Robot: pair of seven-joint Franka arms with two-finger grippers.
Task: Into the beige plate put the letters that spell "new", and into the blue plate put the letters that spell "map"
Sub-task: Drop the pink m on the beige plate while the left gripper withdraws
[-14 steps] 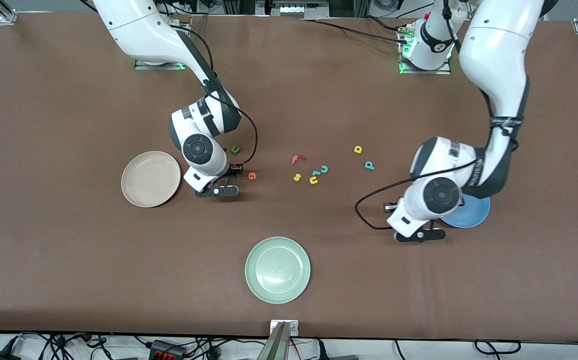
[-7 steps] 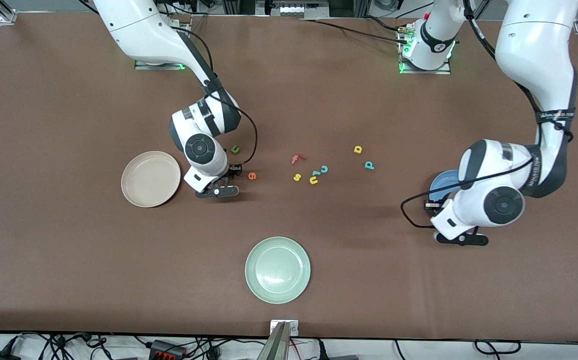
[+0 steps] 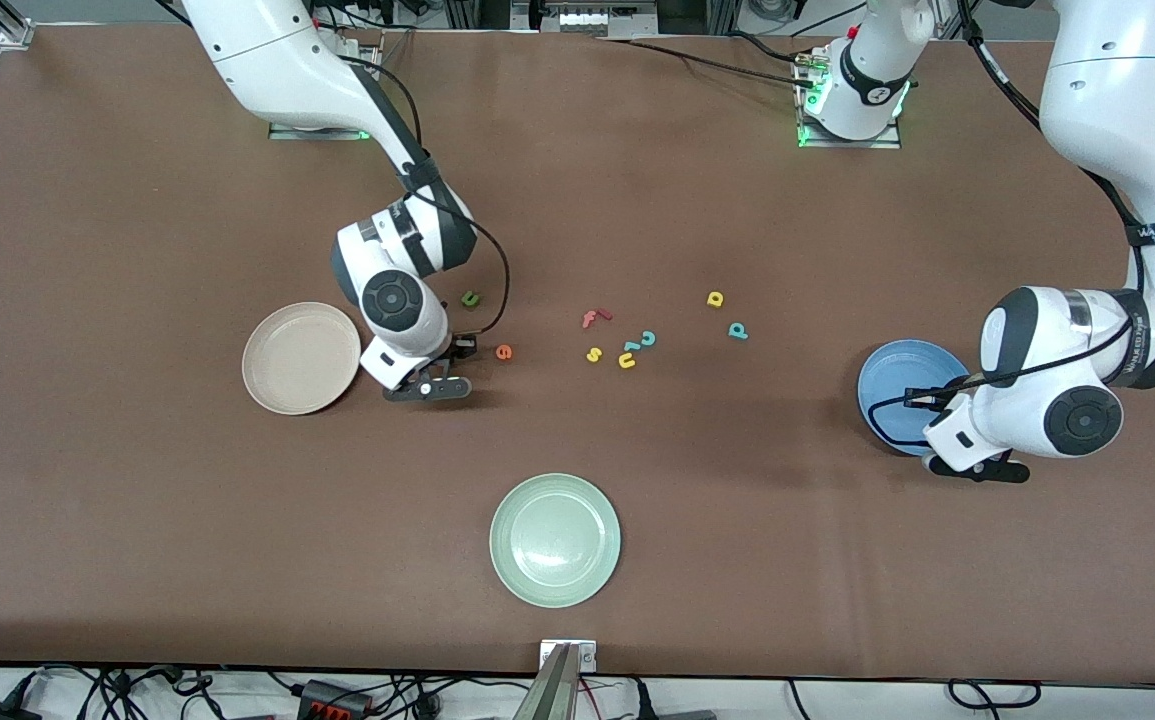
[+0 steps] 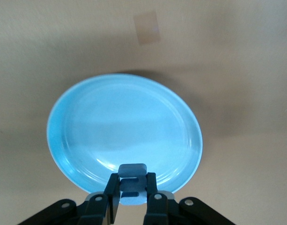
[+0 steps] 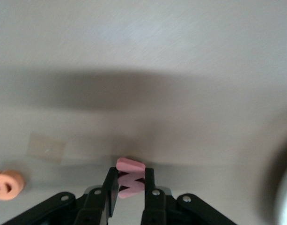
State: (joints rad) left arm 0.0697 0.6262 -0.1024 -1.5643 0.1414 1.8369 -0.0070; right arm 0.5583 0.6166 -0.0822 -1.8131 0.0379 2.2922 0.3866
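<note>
A salmon-pink w [image 5: 129,182] and a dark blue m [image 4: 133,183] can be seen. The plates are coloured cream-beige [image 3: 301,357], bright blue [image 3: 887,385] and pale green [image 3: 555,540], all plain, on a brown table [image 3: 137,500]. The e [image 3: 504,351] is orange.

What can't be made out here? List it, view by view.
- Left wrist view: the left gripper is shut on a blue piece over the blue plate. Its fingers cover the shape, so the letter is unreadable.
- Front view: the left arm covers that piece and part of the plate's rim.
- Front view: the right arm's wrist hides the pink w that the right gripper is shut on.
</note>
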